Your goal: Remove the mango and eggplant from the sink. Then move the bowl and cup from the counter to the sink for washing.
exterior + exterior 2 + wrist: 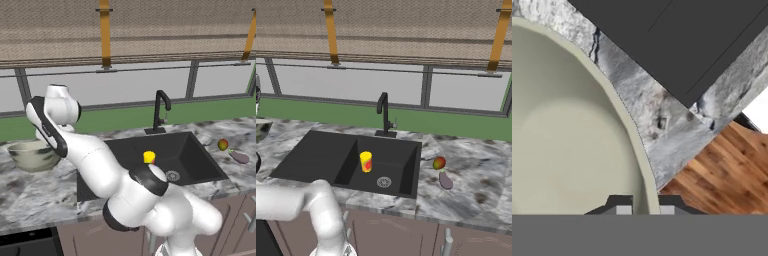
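Pinching thin smooth rim, round bowl (567, 140), gripper (645, 210).

The marbled counter (30, 190) runs across the middle of the left base view, with the dark sink (195, 165) set into it at centre. The bowl (31, 155) shows over it at the left edge, though contact with the stone cannot be told. At the right edge the mango (223, 144) lies on the stone, the eggplant (239, 157) just beside it, lower right.
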### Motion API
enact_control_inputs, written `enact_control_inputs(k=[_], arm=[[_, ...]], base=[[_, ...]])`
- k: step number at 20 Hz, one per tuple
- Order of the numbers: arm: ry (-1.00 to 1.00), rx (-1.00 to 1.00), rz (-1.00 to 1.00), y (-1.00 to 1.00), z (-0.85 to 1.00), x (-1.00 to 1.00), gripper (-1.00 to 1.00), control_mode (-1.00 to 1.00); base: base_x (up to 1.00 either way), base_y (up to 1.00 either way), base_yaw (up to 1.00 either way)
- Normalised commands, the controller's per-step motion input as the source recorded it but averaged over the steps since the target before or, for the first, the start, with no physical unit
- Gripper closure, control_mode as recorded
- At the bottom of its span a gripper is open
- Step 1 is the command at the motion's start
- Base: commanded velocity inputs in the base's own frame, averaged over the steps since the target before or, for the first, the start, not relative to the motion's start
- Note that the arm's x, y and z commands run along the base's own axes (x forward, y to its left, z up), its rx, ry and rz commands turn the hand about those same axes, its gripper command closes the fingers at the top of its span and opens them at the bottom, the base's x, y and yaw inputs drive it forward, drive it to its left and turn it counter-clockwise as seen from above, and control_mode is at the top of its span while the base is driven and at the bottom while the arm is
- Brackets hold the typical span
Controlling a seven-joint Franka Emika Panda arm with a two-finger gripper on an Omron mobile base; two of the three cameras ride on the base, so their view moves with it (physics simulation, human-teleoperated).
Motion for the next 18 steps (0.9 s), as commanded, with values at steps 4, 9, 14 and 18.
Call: enact_control_inputs(k=[4,9,14,18], arm=[[-0.05,-0.04,-0.03,-0.46,0.21,-0.37,1.0,-1.0],[-0.11,-0.04,0.0,-0.51,0.19,-0.49,1.0,-1.0],[-0.02,-0.06,0.0,-0.53,0.16,-0.39,1.0,-1.0],[0.0,-0.01,0.0,-0.55,0.12,-0.36,1.0,-1.0]], base=[[0.0,0.0,0.0],[0.0,0.0,0.0],[0.0,0.0,0.0],[0.0,0.0,0.0]])
